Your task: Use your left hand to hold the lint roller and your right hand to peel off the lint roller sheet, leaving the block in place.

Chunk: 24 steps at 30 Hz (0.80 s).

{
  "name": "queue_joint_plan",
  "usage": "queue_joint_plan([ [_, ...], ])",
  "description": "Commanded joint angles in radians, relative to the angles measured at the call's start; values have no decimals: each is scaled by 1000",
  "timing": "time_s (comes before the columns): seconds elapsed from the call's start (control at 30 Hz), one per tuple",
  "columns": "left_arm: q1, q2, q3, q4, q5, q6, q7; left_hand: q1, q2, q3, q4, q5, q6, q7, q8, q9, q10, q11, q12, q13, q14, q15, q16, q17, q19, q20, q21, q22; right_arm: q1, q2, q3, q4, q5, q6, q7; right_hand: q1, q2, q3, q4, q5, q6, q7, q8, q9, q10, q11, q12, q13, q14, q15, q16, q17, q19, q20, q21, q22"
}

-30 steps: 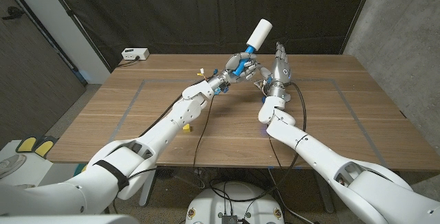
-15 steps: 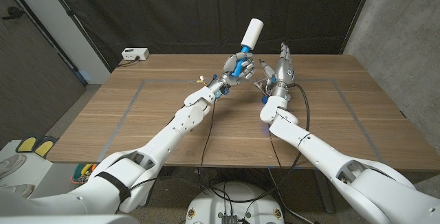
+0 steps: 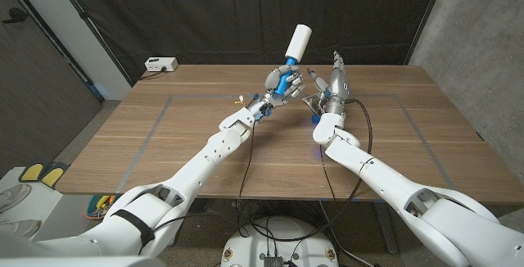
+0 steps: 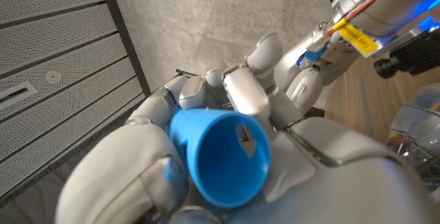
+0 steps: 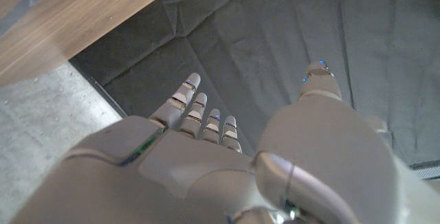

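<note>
Wooden table (image 3: 205, 103), left hand (image 3: 282, 79) gripping lint roller (image 3: 297, 42) raised upright, right hand (image 3: 336, 81) beside it, fingers spread, empty

Evenly, softly lit from above; counter (image 3: 205, 103) bright with faint sheen and only weak shadows beneath the arms. Dark curtain beyond the hands, swallowing detail. Slight bowing toward the head view's corners. Left hand (image 4: 206, 148) close to its wrist lens, soft and blurred, pale highlights on the fingers. Right hand (image 5: 206, 162) likewise soft, dim against the black cloth.
</note>
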Motion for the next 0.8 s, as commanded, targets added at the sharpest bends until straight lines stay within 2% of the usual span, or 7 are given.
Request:
queue_joint_plan([
  [0.03, -276, -104, 47, 506, 78, -71, -509, -104, 126, 118, 120, -2, 74, 13, 19, 52, 232, -142, 300, 6, 4, 1, 5, 7, 10, -4, 4, 12, -3, -8, 5, -11, 12, 27, 11, 3, 0, 0, 1, 7, 9, -5, 11, 3, 11, -2, 8, 3, 13, -64, 5, 3, 3, -18, 2, 3],
  [0.1, -322, -129, 46, 593, 103, -94, -570, -104, 125, 117, 121, -3, 70, 13, 15, 48, 230, -140, 300, 6, 4, -1, 7, 9, 10, -3, 4, 13, -7, -9, 6, -21, 9, 15, 9, 3, 1, 0, 1, 8, 10, -6, 11, 3, 12, -5, 8, 3, 14, -65, 5, 3, 3, -18, 1, 3],
  [0.2, -347, -136, 85, 627, 86, -105, -574, -106, 125, 115, 122, -5, 60, 20, 17, 54, 227, -139, 300, 6, 3, 0, 5, 6, 9, -1, 2, 13, -11, -6, 8, -23, 9, 21, 0, 3, 2, -2, 2, 9, 10, -5, 11, 3, 12, -2, 7, 3, 13, -67, 4, 4, 3, -16, 1, 3],
  [0.33, -339, -127, 109, 614, 48, -110, -574, -109, 124, 112, 125, -8, 59, 25, 5, 37, 221, -136, 300, 6, 0, 2, -6, -9, 13, 2, -6, -7, -13, -4, 8, -25, 10, 30, -1, -8, -4, -15, 7, 11, -6, 5, 3, 3, -14, 7, -3, 3, -8, -58, -4, 5, -9, -13, -4, 3],
  [0.47, -306, -122, 80, 582, 38, -110, -574, -111, 124, 111, 127, -9, 65, 23, -1, 26, 222, -137, 300, 6, -3, 0, -11, -20, 14, 1, -5, -13, -15, 9, 17, -22, 23, 41, -7, -19, -8, -25, 13, 13, -15, 12, 0, 3, -26, 21, -7, 3, -12, -48, -6, 6, -12, -4, -5, 4],
  [0.6, -232, -103, 30, 470, 45, -90, -534, -112, 124, 111, 128, -9, 67, 23, -6, 19, 226, -138, 301, 6, 2, 1, -7, -23, 14, -1, -3, -14, -2, 42, 24, 26, 35, 73, -44, -27, -8, -33, 18, 15, -18, 16, -1, 4, -32, 28, -9, 3, -19, -41, -9, 7, -20, 11, -8, 4],
  [0.8, -124, -59, -20, 287, 42, -71, -439, -113, 124, 113, 129, -8, 71, 24, 3, 32, 226, -138, 300, 6, 4, 0, -1, -22, 14, 0, -2, -16, 45, 94, 17, 185, 31, 248, -144, -28, -8, -43, 20, 22, -35, 17, -5, 5, -58, 11, -14, 4, -40, -47, -18, 8, -39, 22, -15, 4],
])
